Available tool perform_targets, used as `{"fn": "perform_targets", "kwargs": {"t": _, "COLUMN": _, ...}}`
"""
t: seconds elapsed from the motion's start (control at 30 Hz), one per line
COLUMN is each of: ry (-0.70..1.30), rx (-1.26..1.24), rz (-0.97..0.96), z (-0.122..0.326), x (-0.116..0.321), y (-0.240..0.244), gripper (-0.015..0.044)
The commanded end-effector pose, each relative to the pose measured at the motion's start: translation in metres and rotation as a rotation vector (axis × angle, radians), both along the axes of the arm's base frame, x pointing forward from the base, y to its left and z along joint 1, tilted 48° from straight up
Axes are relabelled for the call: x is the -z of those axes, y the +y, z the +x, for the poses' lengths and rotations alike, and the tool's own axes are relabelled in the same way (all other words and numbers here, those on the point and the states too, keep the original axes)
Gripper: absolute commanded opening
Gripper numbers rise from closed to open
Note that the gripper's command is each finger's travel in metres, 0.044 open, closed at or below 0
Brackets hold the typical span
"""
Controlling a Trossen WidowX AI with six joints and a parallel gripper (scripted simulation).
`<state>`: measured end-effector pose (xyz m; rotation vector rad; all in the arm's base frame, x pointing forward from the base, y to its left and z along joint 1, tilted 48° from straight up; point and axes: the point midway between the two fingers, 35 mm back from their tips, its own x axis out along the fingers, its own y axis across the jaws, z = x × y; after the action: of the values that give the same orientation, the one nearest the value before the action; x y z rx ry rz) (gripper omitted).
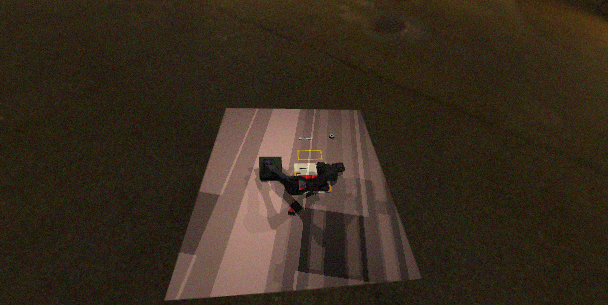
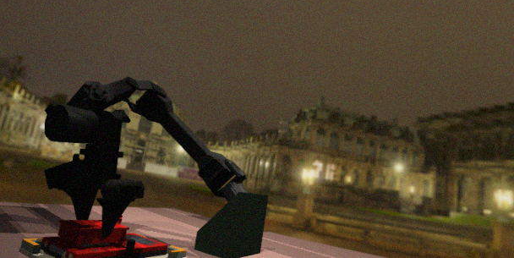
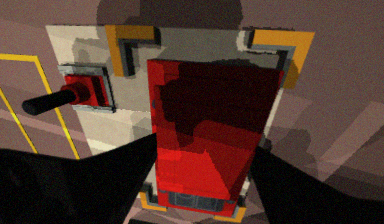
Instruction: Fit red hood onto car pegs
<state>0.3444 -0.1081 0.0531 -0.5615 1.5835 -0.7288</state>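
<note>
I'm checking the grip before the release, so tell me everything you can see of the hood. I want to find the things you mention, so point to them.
The hood (image 2: 92,230) (image 3: 208,160) is a plain red, boxy shell with a broad flat roof and a smooth look, part lit, part in shadow. It sits between the two fingers of the closed gripper (image 2: 94,227) (image 3: 207,142), one against each long side. It is over the red car chassis (image 2: 144,243), looking roughly level. Its corner holes cannot be made out, nor whether it is fully seated on the deck.

The setting was an outdoor plaza at night: ornate, lamp-lit stone facades (image 2: 338,150) stood beyond a low balustrade (image 2: 372,225), beneath a dull brown sky (image 2: 296,32). Bare paving (image 1: 125,63) surrounded the worktop (image 1: 245,243) (image 2: 287,245).
</note>
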Motion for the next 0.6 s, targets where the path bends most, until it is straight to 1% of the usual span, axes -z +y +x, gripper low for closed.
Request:
{"fn": "perform_targets", "kwargs": {"t": 0.0, "ry": 0.002, "rx": -0.003, "rz": -0.003, "z": -0.0003, "x": 0.0015, "y": -0.0013, "gripper": 0.0}}
{"fn": "perform_targets", "kwargs": {"t": 0.4, "ry": -0.001, "rx": 0.002, "rz": 0.0, "z": -0.0001, "x": 0.0023, "y": -0.0028, "gripper": 0.0}}
{"fn": "perform_targets", "kwargs": {"t": 0.57, "ry": -0.001, "rx": 0.002, "rz": 0.0, "z": -0.0002, "x": 0.0026, "y": -0.0031, "gripper": 0.0131}}
